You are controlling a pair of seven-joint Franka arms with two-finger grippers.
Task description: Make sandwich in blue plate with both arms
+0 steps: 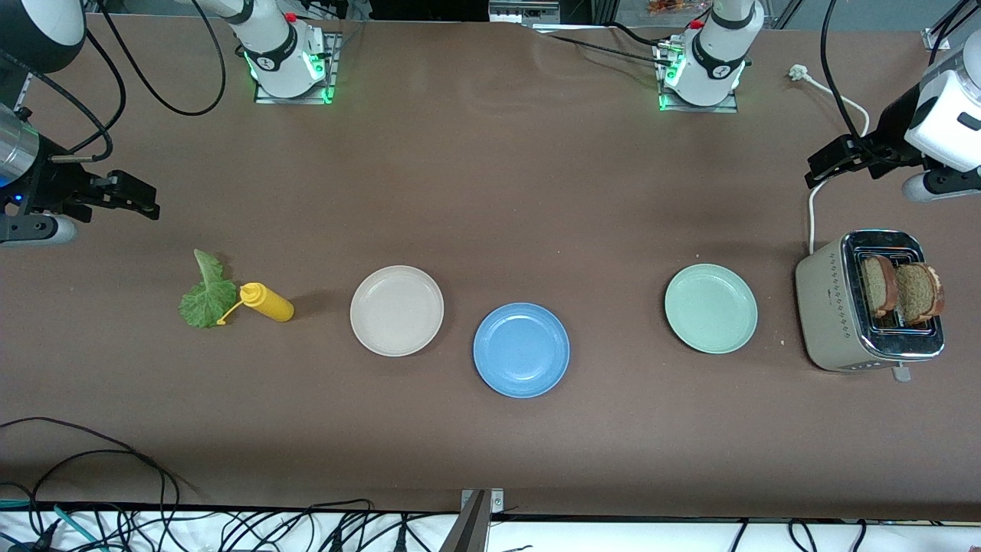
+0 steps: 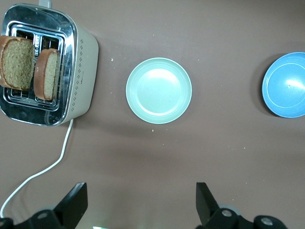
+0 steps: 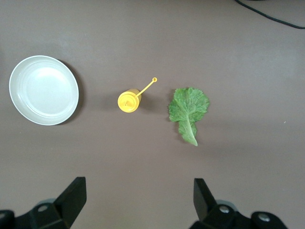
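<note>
The blue plate (image 1: 521, 350) sits bare near the table's middle; it also shows in the left wrist view (image 2: 285, 85). Two brown bread slices (image 1: 900, 290) stand in a silver toaster (image 1: 835, 314) at the left arm's end; the left wrist view shows the slices (image 2: 29, 66) too. A green lettuce leaf (image 1: 206, 295) lies at the right arm's end, seen in the right wrist view (image 3: 188, 110). My left gripper (image 1: 831, 163) hangs open and empty over the table by the toaster (image 2: 141, 202). My right gripper (image 1: 134, 195) hangs open and empty over the table above the lettuce (image 3: 139, 200).
A yellow squeeze bottle (image 1: 266, 301) lies beside the lettuce. A beige-white plate (image 1: 396, 310) sits next to the blue plate, toward the right arm's end. A pale mint-green plate (image 1: 710, 307) sits between the blue plate and the toaster. The toaster's white cord (image 1: 812, 207) runs toward the bases.
</note>
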